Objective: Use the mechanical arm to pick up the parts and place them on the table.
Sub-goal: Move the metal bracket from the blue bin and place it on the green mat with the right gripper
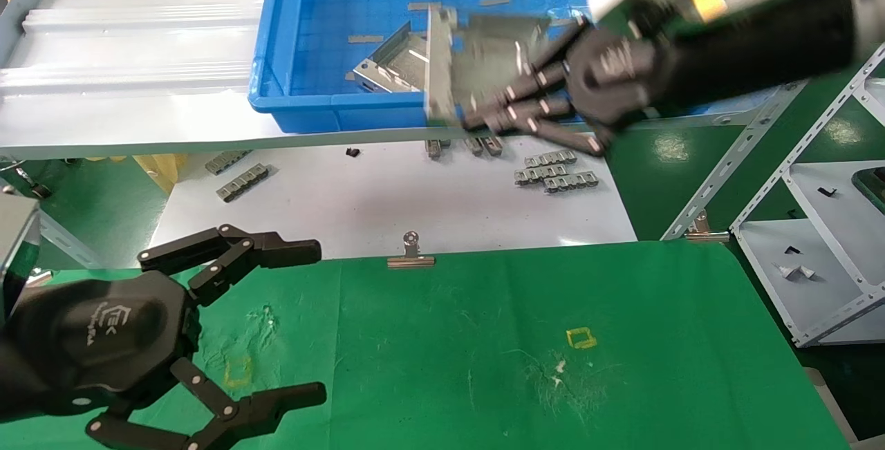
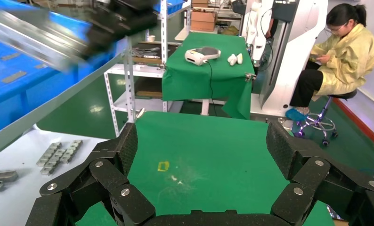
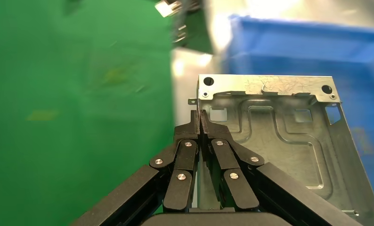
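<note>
My right gripper [image 1: 484, 110] hangs over the front wall of the blue tray [image 1: 276, 56], shut on the folded edge of a shiny silver part [image 1: 484, 49]. In the right wrist view the fingertips [image 3: 194, 123] pinch that edge, and the plate [image 3: 279, 132] shows its winding channels. Another part [image 1: 390, 66] lies in the tray. My left gripper [image 1: 314, 322] is open and empty, low over the left of the green table [image 1: 484, 353]. In the left wrist view it [image 2: 204, 146] frames green cloth with a yellow square.
Grey toothed strips [image 1: 553, 170] lie on the white sheet, with more at the left [image 1: 242, 180]. A binder clip [image 1: 411, 253] sits on the cloth's far edge. A yellow square [image 1: 581, 337] marks the cloth. A metal rack [image 1: 816, 229] stands on the right.
</note>
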`<control>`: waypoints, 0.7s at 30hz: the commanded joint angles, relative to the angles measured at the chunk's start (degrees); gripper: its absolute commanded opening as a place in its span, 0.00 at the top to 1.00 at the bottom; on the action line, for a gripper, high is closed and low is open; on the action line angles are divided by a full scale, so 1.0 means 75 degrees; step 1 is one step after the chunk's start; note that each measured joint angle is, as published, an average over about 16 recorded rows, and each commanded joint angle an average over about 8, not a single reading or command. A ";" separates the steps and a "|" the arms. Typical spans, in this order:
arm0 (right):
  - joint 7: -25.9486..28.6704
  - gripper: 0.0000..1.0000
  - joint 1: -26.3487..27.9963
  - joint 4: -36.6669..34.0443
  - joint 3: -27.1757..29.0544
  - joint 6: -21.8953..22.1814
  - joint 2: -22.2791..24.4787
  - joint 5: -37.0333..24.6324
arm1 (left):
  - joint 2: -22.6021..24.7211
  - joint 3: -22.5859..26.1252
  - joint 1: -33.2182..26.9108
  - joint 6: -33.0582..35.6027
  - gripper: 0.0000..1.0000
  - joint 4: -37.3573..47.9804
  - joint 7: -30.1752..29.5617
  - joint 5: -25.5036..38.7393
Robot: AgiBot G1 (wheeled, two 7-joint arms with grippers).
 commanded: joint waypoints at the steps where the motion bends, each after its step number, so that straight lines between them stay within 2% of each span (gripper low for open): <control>1: -0.0346 1.00 -0.0009 0.0239 -0.0150 -0.0501 0.0274 0.0054 | 0.0000 0.0000 0.0000 0.0000 0.00 0.0000 0.0000 0.0000; 5: -0.0418 1.00 -0.0209 0.1468 -0.0980 -0.0498 0.1143 0.0533 | 0.0000 0.0000 0.0000 0.0000 0.00 0.0000 0.0000 0.0000; 9: -0.0568 1.00 -0.0353 0.2088 -0.1702 -0.0418 0.1723 0.0726 | 0.0000 0.0000 0.0000 0.0000 0.00 0.0000 0.0000 0.0000; 14: -0.1016 1.00 -0.0720 0.1994 -0.2312 -0.0252 0.1940 0.0536 | 0.0000 0.0001 0.0000 0.0000 0.00 0.0000 0.0000 0.0000; 21: -0.1667 1.00 -0.1577 0.1217 -0.2786 0.0129 0.1649 0.0130 | 0.0000 0.0001 0.0000 0.0000 0.00 0.0000 0.0000 -0.0001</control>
